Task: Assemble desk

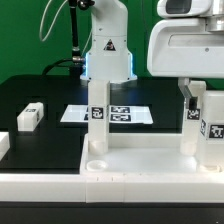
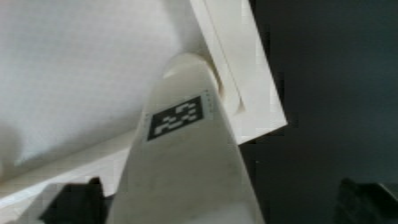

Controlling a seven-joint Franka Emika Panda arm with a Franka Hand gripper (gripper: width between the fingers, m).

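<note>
One tabletop (image 1: 140,165) carries two upright legs (image 1: 97,120) — one loose leg (image 1: 30,117) lies apart.

Smooth white plastic tabletop (image 1: 135,160), legs (image 1: 98,115)

Free: span over tabletop panel (image 1: 140,165) between upright leg (image 1: 98,118) and second upright leg (image 1: 213,125). Obstacles: both legs; loose leg (image 1: 30,117) lying on bench (image 1: 55,95), exterior view's left.

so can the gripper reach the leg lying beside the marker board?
Probably yes: that leg lies alone on the table, nothing over it. The gripper sits around a standing leg and must leave it first.
</note>
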